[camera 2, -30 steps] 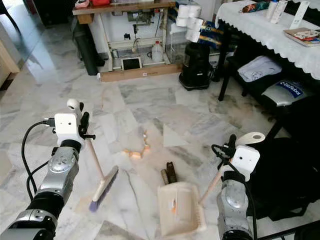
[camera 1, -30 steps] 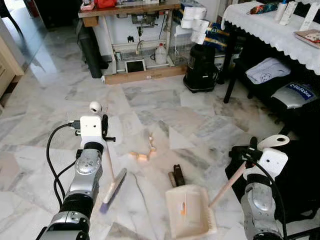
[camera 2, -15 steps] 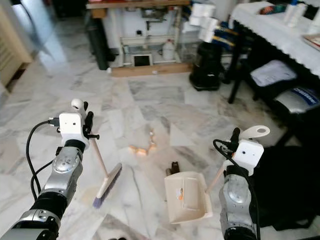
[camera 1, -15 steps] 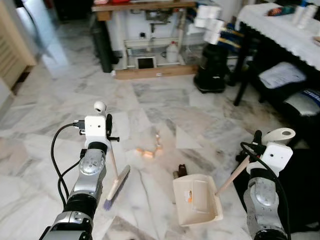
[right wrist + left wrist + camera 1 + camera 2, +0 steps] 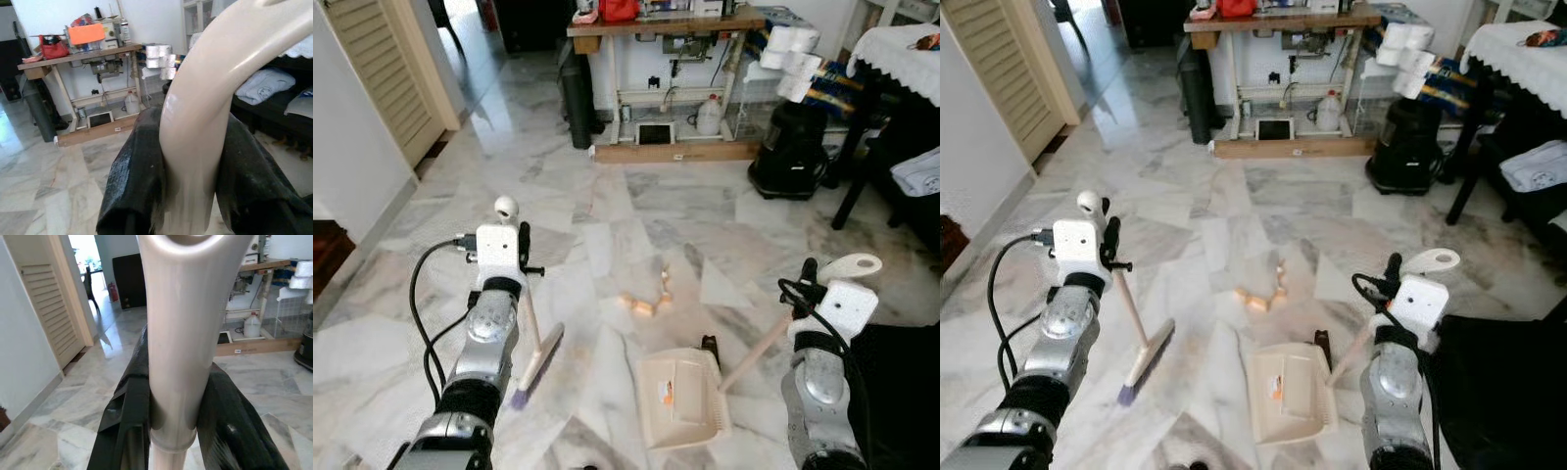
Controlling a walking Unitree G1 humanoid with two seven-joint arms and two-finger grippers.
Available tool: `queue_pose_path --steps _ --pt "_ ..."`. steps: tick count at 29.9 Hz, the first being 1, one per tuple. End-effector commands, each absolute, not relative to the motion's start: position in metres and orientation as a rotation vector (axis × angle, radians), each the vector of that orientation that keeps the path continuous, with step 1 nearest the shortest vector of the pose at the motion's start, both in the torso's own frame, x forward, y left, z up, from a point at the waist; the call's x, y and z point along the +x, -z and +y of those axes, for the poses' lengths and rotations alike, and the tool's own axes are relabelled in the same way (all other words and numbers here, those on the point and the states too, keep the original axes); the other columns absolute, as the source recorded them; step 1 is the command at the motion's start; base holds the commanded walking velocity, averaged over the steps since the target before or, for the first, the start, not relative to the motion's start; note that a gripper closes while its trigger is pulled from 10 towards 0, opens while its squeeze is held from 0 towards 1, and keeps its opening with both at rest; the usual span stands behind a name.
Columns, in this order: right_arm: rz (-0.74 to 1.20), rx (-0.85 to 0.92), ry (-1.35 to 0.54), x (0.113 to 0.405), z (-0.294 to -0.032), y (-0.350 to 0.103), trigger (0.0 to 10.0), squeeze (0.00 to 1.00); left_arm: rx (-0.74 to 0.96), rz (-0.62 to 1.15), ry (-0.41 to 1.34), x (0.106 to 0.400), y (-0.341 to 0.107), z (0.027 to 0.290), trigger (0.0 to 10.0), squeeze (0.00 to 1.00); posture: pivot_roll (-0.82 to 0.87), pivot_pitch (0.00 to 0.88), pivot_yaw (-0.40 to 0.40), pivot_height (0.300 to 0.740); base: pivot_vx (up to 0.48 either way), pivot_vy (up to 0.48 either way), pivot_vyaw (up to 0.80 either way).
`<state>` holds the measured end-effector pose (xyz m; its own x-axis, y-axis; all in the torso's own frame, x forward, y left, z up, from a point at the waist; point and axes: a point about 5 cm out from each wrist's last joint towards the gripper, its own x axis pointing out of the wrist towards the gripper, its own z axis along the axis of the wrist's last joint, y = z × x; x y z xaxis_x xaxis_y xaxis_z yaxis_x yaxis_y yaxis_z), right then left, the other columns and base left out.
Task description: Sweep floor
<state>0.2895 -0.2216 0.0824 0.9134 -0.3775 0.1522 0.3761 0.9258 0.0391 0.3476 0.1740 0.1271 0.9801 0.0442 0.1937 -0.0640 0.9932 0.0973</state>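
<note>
My left gripper (image 5: 516,266) is shut on the pale handle of a hand broom (image 5: 537,365), whose purple-tipped bristles rest on the marble floor. In the left wrist view the broom handle (image 5: 172,357) sits clamped between the black fingers (image 5: 128,421). My right gripper (image 5: 806,297) is shut on the cream handle of a dustpan (image 5: 680,397), which lies flat on the floor. The dustpan handle (image 5: 195,142) shows between the fingers (image 5: 134,186) in the right wrist view. Small tan scraps (image 5: 646,302) lie ahead between the tools. A dark piece (image 5: 709,345) touches the dustpan's far right corner.
A workbench (image 5: 656,22) with clutter beneath stands at the back. A black vacuum (image 5: 788,147) and a table with a white lace cloth (image 5: 901,44) are at the right. A louvred door (image 5: 391,69) and a white wall are on the left. A black bag (image 5: 901,392) sits beside my right arm.
The whole view has swung left and the louvred door has come into sight. The dustpan has shifted left of the dark piece. Both grippers keep their hold.
</note>
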Motion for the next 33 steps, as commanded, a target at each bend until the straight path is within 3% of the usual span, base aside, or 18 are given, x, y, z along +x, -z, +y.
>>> queue_pose_path --steps 1,4,19,33 --pt "-0.226 0.02 0.375 0.2949 -0.2166 -0.0979 10.0 0.0 0.123 -0.24 -0.051 0.3503 -0.14 0.1749 10.0 0.0 -0.07 0.009 0.076 0.74 0.0 0.0 0.8" --pt "-0.223 0.025 0.375 0.2946 -0.2149 -0.0969 10.0 0.0 0.116 -0.237 -0.049 0.3504 -0.1398 0.1746 10.0 0.0 -0.06 0.016 0.077 0.74 0.0 0.0 0.8" --pt "-0.21 0.043 0.373 0.2943 -0.2144 -0.0954 10.0 0.0 0.084 -0.217 -0.038 0.3483 -0.1362 0.1683 10.0 0.0 -0.06 0.035 0.072 0.74 0.0 0.0 0.0" --pt "-0.204 0.036 0.362 0.2934 -0.2113 -0.094 10.0 0.0 0.083 -0.203 -0.034 0.3448 -0.133 0.1685 10.0 0.0 -0.06 0.038 0.071 0.74 0.0 0.262 0.0"
